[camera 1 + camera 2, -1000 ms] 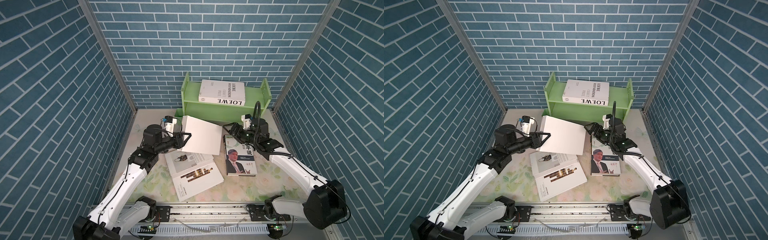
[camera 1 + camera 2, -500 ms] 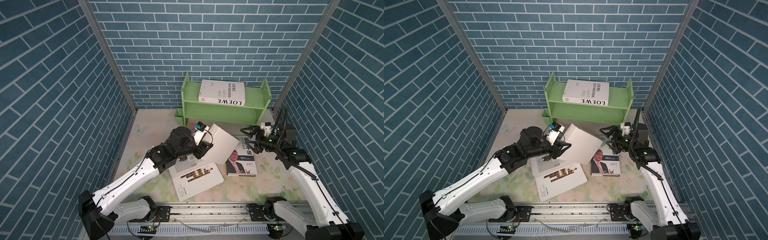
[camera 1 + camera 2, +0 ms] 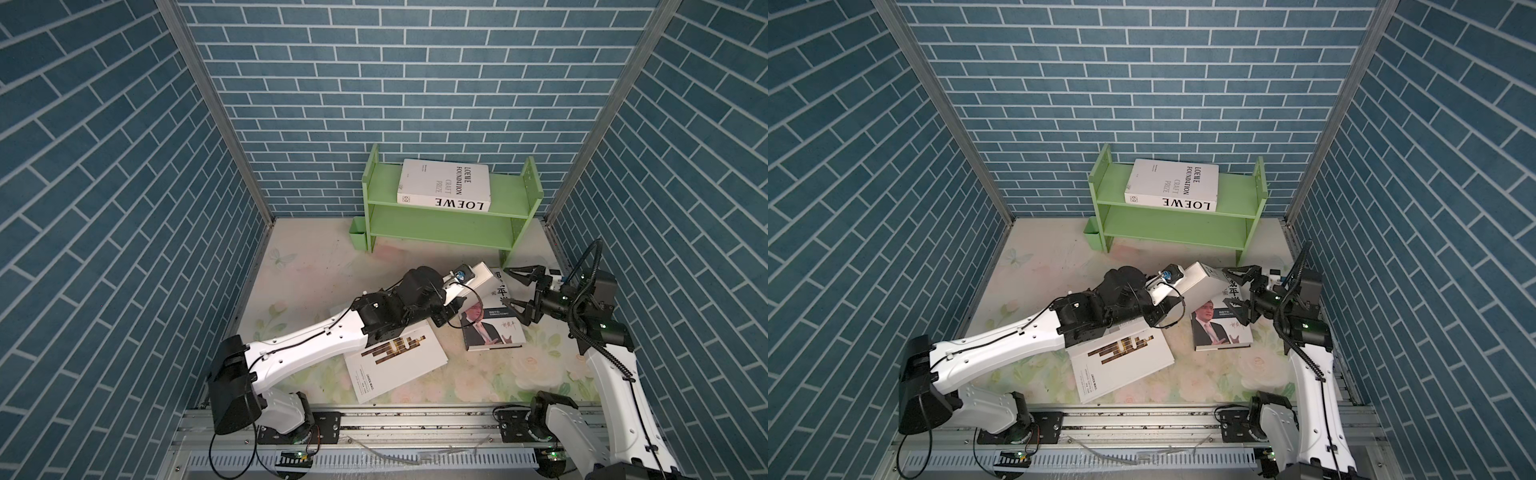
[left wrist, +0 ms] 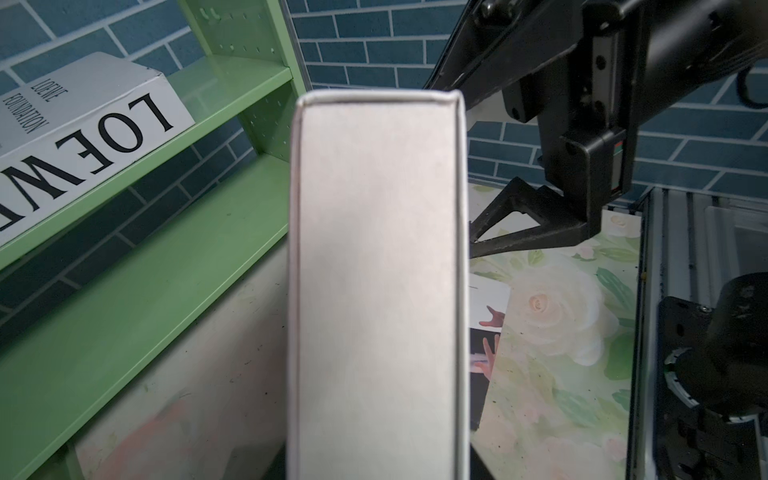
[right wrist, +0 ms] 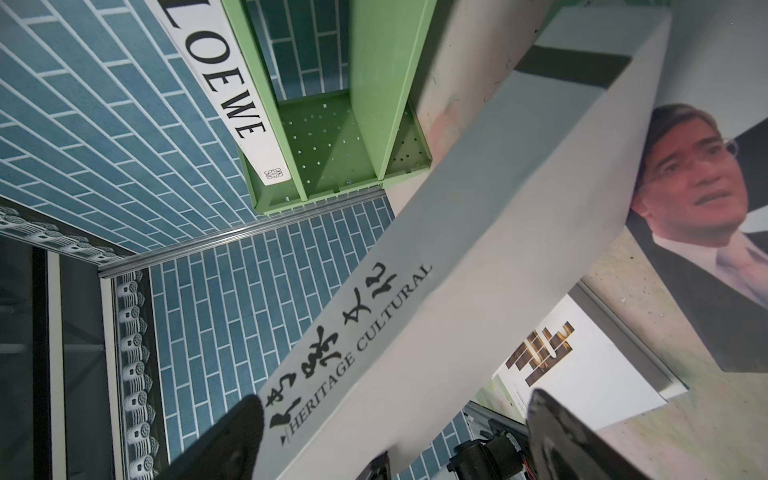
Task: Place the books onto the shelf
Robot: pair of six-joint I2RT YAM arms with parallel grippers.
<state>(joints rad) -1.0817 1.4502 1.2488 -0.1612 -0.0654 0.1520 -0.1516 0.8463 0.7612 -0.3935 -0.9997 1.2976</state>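
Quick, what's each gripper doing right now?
Left gripper: shut on the white book.
Right gripper: open, one finger on each side of that book's end.

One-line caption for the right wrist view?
Open right end effector flanks the tilted Heritage Cultural book over the portrait book; LOEWE book on the green shelf behind.

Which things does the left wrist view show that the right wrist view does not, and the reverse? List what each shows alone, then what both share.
Left wrist only: the blank page edge of the white book, and the cover lettering on the LOEWE book.
Right wrist only: the white book's spine reading HERITAGE CULTURAL, the man's face on the portrait book, and the gold-barred book.
Both: the shelf, the LOEWE book lying on its upper tier, the white book, and the open right gripper.
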